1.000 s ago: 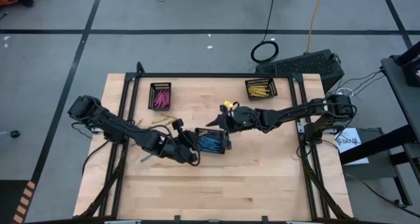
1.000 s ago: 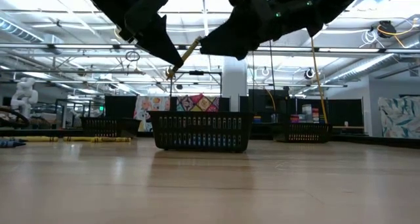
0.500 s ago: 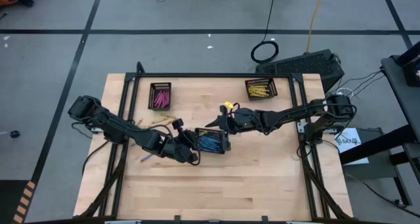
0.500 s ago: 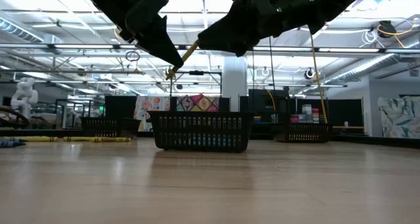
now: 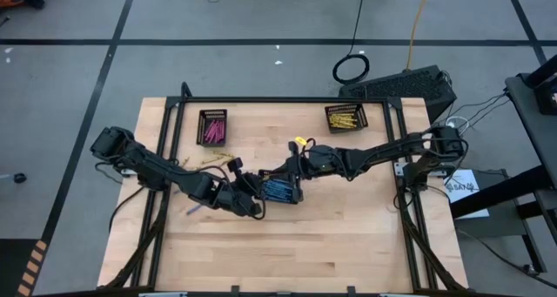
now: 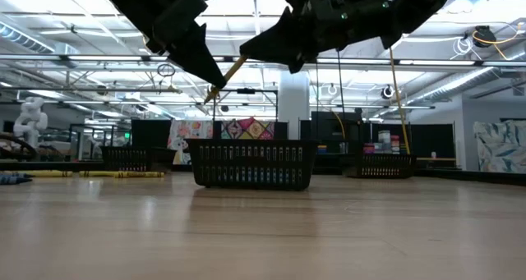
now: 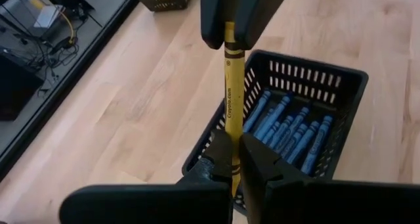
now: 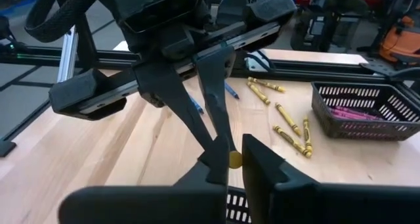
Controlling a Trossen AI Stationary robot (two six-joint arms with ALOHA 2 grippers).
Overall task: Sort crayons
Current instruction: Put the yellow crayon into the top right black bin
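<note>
High view: you've got both grippers meeting mid-table over the blue tray point(image 5: 281, 190) — left gripper point(image 5: 258, 185), right gripper point(image 5: 290, 168). Left wrist view: yellow crayon point(image 7: 229, 86) clamped at both ends. Right wrist view: loose yellow crayons point(image 8: 283, 122) beside the pink tray point(image 8: 365, 110).

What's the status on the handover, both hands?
Left hand shut on yellow crayon, above blue-crayon tray. Right hand shut on the crayon's other end. Nothing in the way.
</note>
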